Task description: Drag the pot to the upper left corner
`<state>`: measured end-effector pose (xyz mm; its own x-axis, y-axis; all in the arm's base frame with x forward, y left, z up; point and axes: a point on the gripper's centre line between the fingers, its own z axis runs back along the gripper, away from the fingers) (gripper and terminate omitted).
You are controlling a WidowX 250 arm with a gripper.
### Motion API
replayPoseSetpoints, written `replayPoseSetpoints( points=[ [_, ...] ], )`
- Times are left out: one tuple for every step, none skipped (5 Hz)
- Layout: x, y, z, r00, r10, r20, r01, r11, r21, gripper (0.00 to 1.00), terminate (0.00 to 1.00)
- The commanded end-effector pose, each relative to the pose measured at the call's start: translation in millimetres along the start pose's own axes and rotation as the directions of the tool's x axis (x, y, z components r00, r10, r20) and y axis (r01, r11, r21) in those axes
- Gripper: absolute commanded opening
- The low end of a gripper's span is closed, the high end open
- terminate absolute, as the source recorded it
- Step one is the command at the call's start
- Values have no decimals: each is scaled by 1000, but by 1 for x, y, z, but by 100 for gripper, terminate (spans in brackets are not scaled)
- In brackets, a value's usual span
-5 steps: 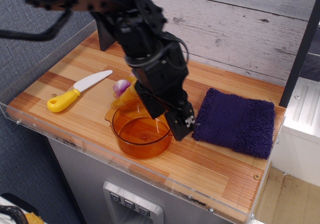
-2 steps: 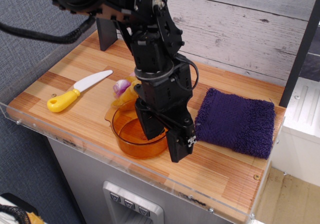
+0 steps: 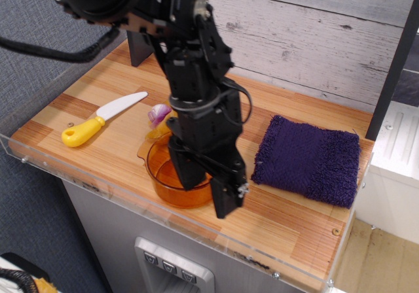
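Yellow-handled toy knife (image 3: 99, 118) with a white blade lying far left on the striped wood desk (image 3: 288, 218), well apart from everything else. Black upright post (image 3: 138, 47) at the upper left corner (image 3: 124, 50), against the whitewashed plank wall (image 3: 314, 38). Further right, a small yellow-and-purple toy lump (image 3: 159, 118) just beside the far rim of the pot (image 3: 171, 182). Pot itself, translucent amber-orange, near the front edge of the desk, around the middle, largely covered by the black arm. Gripper (image 3: 205, 189) lowered over the pot's right side, one finger (image 3: 187, 172) inside the bowl and the other outside the rim, straddling the wall; clenched or merely spread, impossible to tell. Purple cloth (image 3: 308, 159) flat at the right, apart from the pot.
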<state>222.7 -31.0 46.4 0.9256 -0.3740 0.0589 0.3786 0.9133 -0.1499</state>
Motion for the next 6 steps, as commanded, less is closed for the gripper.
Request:
replayPoseSetpoints(
  points=[
    [20,19,-3,999,-43,26,43,999,26,100,0],
    [22,17,-9,998,-66,24,65,998,15,100,0],
    [20,15,-10,997,-69,25,69,997,25,0,0],
    [22,14,-4,996,-89,23,88,995,53,0,0],
    [24,12,-3,994,-102,23,101,993,56,0,0],
    [24,11,-1,993,-116,28,114,992,61,0,0]
  ],
)
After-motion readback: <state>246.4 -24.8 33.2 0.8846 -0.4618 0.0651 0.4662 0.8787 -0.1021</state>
